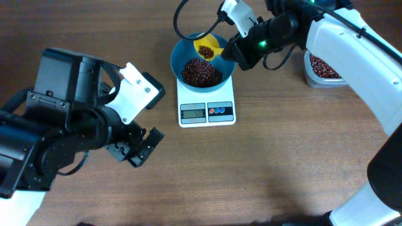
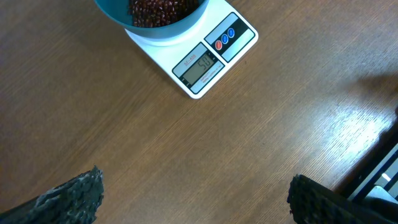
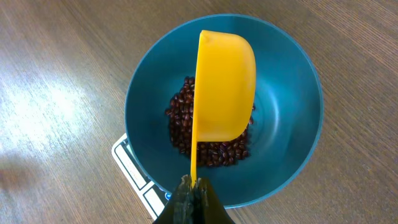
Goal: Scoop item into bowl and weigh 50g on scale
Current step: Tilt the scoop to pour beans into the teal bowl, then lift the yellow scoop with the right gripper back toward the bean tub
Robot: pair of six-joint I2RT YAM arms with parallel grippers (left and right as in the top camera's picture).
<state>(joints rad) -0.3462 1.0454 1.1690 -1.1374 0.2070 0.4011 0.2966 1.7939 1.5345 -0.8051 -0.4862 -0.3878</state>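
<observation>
The teal-blue bowl (image 1: 182, 50) stands on the white scale (image 1: 206, 112) and holds a heap of red-brown beans (image 1: 201, 72). The scale also shows in the left wrist view (image 2: 205, 62), its display lit. My right gripper (image 1: 233, 51) is shut on the handle of a yellow scoop (image 1: 207, 48), held over the bowl's far rim with some beans in it. In the right wrist view the scoop (image 3: 224, 84) is tipped on its side above the beans (image 3: 186, 118) in the bowl (image 3: 292, 112), with my right gripper (image 3: 194, 190) below. My left gripper (image 1: 139, 147) is open and empty over bare table, left of the scale.
A clear plastic tub (image 1: 320, 69) with more beans stands at the right, partly under the right arm. The bulky left arm fills the left side of the overhead view. The table is brown wood (image 2: 186, 155).
</observation>
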